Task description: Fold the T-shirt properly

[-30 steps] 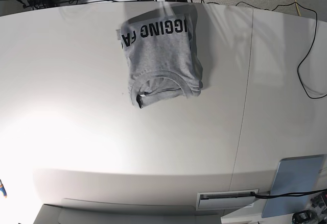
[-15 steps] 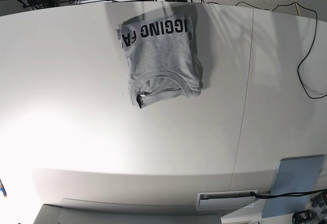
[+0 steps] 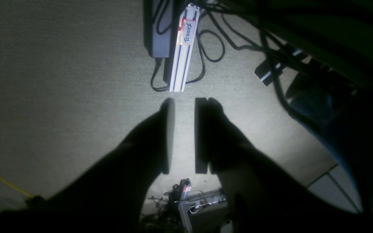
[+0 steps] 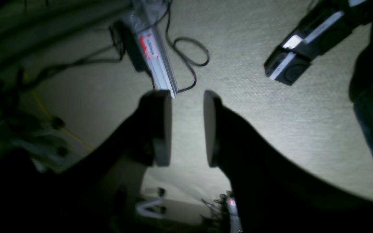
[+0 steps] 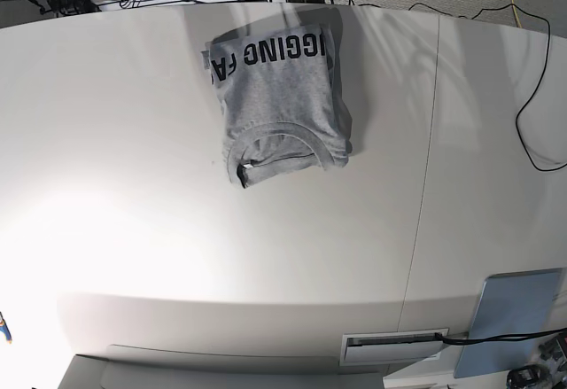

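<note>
The T-shirt [image 5: 279,101] lies folded into a compact grey rectangle at the far middle of the white table [image 5: 133,229]. Its ribbed collar faces the near side and a band of black lettering runs along its far edge. Both arms are off the table beyond its far edge, and only their tips show at the top of the base view. My left gripper [image 3: 185,100] hangs over the carpet floor, open by a narrow gap with nothing in it. My right gripper [image 4: 186,95] is also over the floor, open a little wider and empty.
A blue-grey pad [image 5: 516,316] lies at the table's near right corner. A black cable [image 5: 532,132] trails over the right side. Under the grippers the floor holds an aluminium rail [image 3: 184,48] with a taped label, power bricks and looped cables.
The arm tips at the top edge of the base view have shifted, the one on the right moving inward. The T-shirt has not moved.
</note>
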